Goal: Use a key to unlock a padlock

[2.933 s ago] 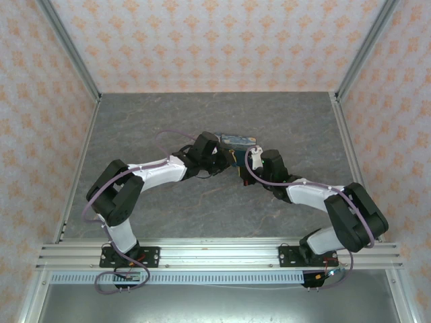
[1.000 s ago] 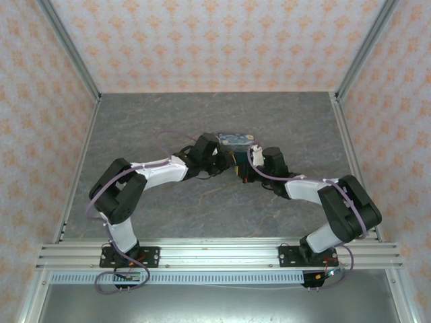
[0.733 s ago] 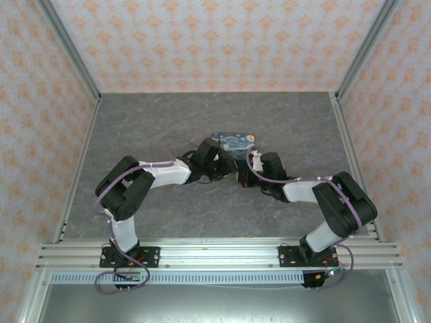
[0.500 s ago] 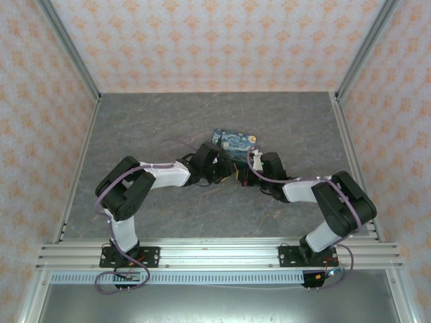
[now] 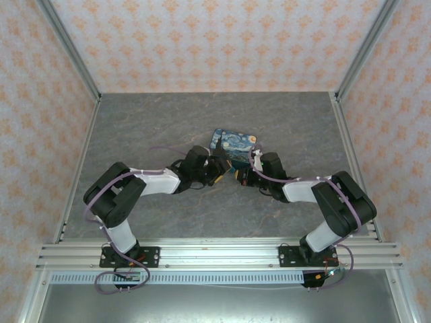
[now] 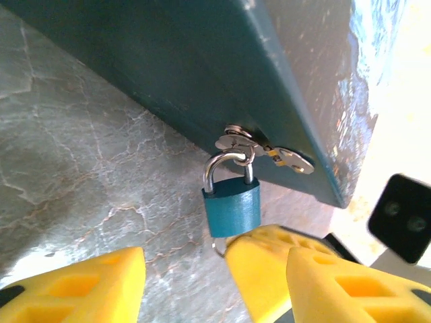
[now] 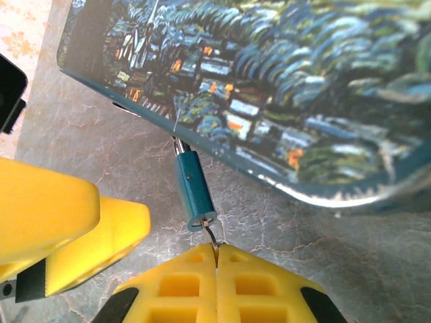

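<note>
The left tool (image 6: 214, 286) had backed off and spread empty, leaving the padlock (image 7: 194, 188) hanging from the hasp (image 6: 236, 141) of the starry-night tin (image 7: 303, 87), its long axis pointing straight at the right tool (image 7: 215, 266) (clenched on the key (image 7: 211, 237) at the lock's base).

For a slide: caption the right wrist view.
Shut right gripper pinching the key below the padlock on the tin.

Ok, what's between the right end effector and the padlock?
Only the key, pinched in the right end effector, reaching the padlock underneath; right wrist view.
</note>
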`<state>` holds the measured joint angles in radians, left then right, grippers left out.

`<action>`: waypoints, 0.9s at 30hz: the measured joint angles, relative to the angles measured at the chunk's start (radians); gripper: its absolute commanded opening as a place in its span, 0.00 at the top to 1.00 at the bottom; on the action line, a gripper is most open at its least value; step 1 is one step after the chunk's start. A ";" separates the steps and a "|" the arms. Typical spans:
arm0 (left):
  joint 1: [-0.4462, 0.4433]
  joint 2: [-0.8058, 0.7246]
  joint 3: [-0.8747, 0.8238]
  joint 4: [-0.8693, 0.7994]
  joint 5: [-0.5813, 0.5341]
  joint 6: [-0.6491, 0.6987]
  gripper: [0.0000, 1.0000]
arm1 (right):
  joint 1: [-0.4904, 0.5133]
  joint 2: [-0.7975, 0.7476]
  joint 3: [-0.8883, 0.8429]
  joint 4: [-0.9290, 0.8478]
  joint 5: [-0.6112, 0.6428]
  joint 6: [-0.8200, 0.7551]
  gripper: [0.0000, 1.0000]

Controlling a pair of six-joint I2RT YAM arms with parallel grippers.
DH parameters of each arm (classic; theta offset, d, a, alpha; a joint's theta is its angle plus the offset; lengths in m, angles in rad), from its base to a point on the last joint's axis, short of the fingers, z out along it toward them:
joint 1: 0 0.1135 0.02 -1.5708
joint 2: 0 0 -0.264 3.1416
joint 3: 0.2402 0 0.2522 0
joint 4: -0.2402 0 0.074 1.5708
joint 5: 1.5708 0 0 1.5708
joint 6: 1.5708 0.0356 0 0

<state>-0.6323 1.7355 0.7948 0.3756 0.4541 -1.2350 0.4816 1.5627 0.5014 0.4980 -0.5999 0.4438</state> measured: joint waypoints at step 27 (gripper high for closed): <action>-0.009 0.135 0.031 0.159 -0.017 -0.139 0.60 | 0.007 0.009 0.002 0.024 -0.037 0.287 1.00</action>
<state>-0.6415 1.8702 0.8253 0.5346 0.4374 -1.3739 0.4885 1.5719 0.5034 0.5217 -0.6365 0.7311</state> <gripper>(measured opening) 0.409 0.040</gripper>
